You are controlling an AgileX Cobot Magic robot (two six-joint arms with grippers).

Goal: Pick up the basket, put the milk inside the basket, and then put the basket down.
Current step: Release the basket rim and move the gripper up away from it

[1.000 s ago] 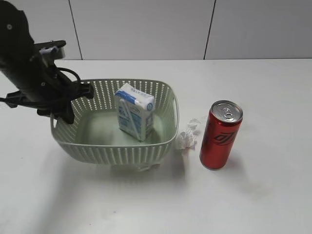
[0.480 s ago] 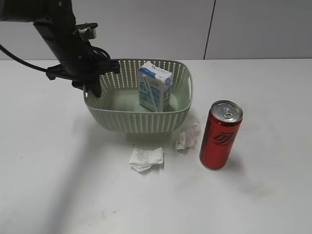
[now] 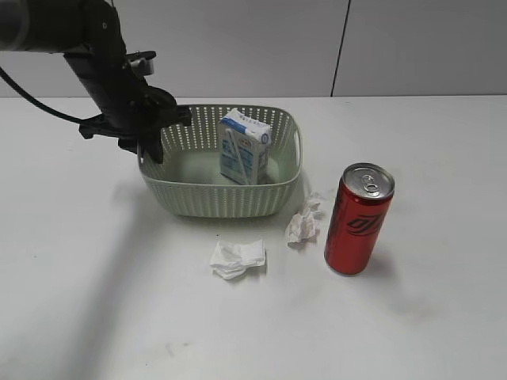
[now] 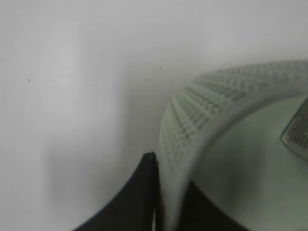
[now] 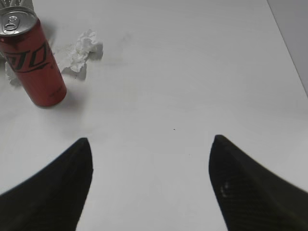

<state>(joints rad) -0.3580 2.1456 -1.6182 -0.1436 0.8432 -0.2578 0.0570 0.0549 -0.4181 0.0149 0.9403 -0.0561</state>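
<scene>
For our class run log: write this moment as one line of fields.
left pincer: shut on basket rim | milk: upright inside basket | right pincer: open, empty | red can: on table, outside basket

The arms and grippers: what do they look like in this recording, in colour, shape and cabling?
The left arm is matte black, with a black cable looping beside it and a small pale fitting near the wrist. The left gripper has dark, flat fingers. The right gripper shows two black, wedge-shaped fingers with a faintly speckled surface. No markings are legible.
</scene>
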